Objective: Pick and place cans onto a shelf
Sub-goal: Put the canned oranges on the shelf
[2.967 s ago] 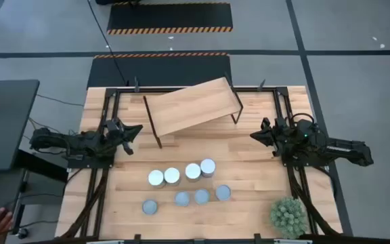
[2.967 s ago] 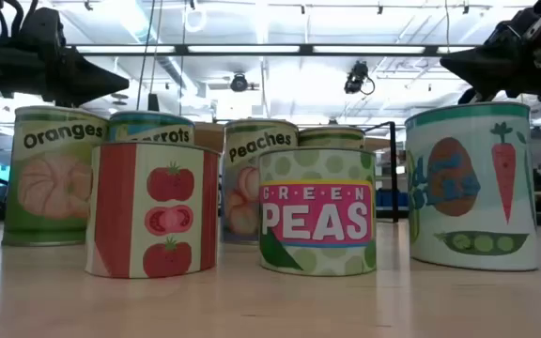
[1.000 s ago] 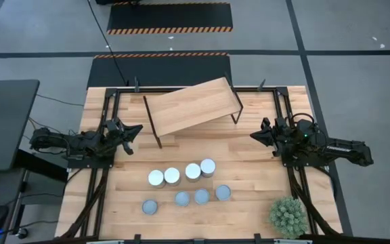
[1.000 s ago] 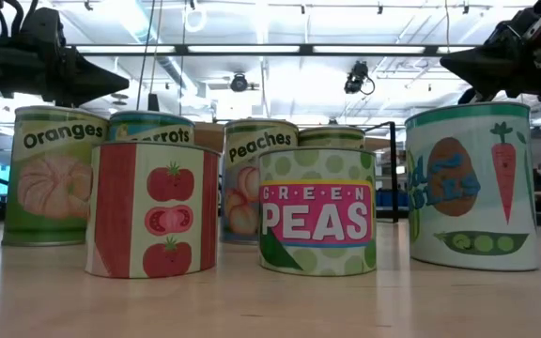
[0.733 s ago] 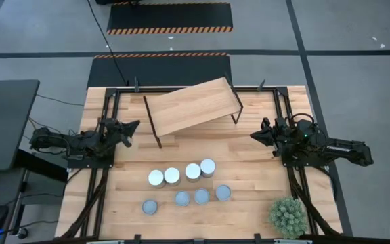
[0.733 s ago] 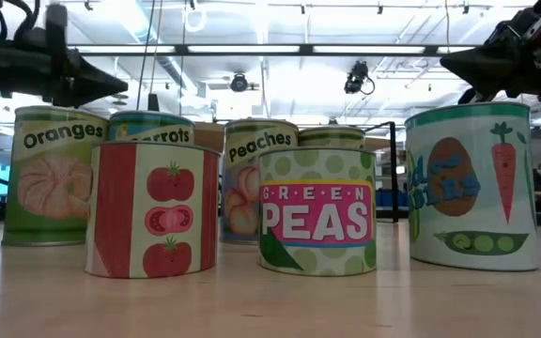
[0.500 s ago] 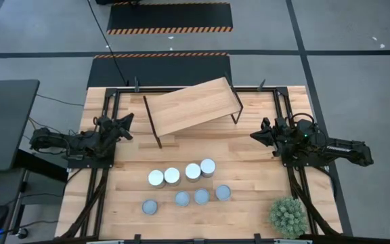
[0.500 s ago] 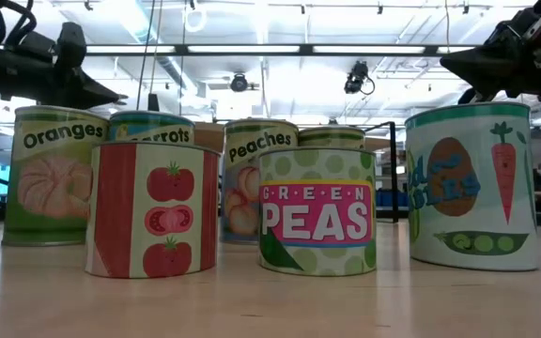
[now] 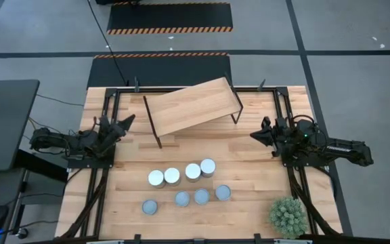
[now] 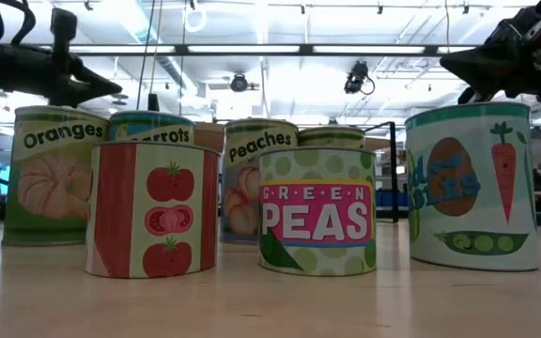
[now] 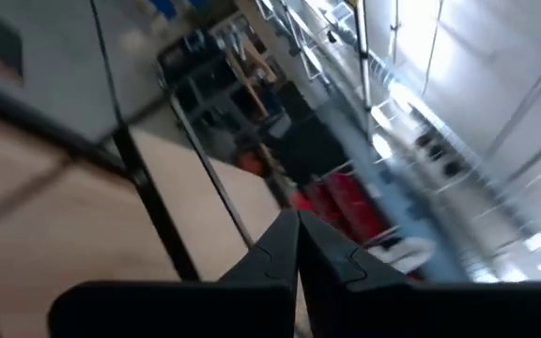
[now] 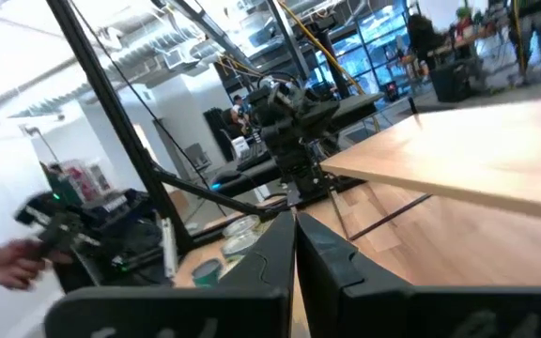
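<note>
Not yet begun: both pincers, left (image 9: 126, 122) and right (image 9: 254, 135), closed, empty; cans (image 9: 181, 181) untouched, shelf (image 9: 191, 106) bare. Next: reach, open.

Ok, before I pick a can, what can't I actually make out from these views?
- High view: the cans show only their lids; labels are hidden.
- Low view: the carrots can and a rear can are mostly hidden behind front cans; not all eight show.
- Left wrist view: blurred, no cans in frame.
- Shelf: its underside is hidden from above.
</note>
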`<state>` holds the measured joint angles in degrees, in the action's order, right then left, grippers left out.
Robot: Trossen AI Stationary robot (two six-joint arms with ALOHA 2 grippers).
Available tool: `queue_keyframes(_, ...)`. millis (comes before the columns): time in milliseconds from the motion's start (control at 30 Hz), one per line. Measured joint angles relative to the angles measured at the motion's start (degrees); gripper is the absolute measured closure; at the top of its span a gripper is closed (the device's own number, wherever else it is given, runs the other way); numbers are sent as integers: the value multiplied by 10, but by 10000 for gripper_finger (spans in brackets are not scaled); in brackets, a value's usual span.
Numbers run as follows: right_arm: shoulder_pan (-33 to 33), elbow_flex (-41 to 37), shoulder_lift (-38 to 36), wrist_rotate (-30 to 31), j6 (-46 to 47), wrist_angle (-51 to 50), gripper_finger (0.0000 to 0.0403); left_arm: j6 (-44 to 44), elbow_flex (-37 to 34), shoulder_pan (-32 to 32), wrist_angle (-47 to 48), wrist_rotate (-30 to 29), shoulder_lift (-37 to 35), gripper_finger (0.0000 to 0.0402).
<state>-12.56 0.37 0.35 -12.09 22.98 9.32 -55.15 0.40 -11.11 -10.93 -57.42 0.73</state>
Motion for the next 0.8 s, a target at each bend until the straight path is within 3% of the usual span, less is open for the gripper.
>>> queue_keyframes(133,0,0,0,24,-7,32,385,-74,0,0,-25,55,0,386)
queue_keyframes(300,0,0,0,41,39,138,385,-28,0,0,-103,150,0,386)
queue_keyframes(467,0,0,0,68,85,234,385,-23,0,0,-114,200,0,386)
queue_keyframes(667,0,0,0,76,110,274,385,-31,0,0,-110,201,1,386)
queue_keyframes(800,0,0,0,90,146,278,385,-27,0,0,-163,206,6,386)
